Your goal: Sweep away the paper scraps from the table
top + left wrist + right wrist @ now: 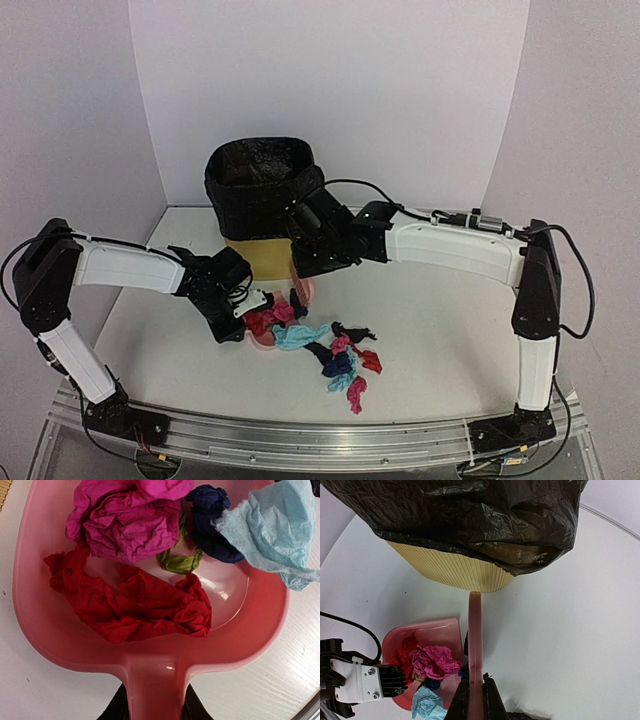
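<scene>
My left gripper is shut on the handle of the pink dustpan, which lies on the white table. In the pan are paper scraps: a red wad, a magenta wad, a green bit, a navy wad and a light blue wad at its mouth. My right gripper is shut on the pink hand brush, held beside the pan's mouth. More scraps in blue, navy, black, pink and red lie on the table to the right of the pan.
A yellow ribbed bin with a black bag liner stands at the back middle, just behind both grippers; it also fills the top of the right wrist view. White walls enclose the table. An aluminium rail runs along the front edge.
</scene>
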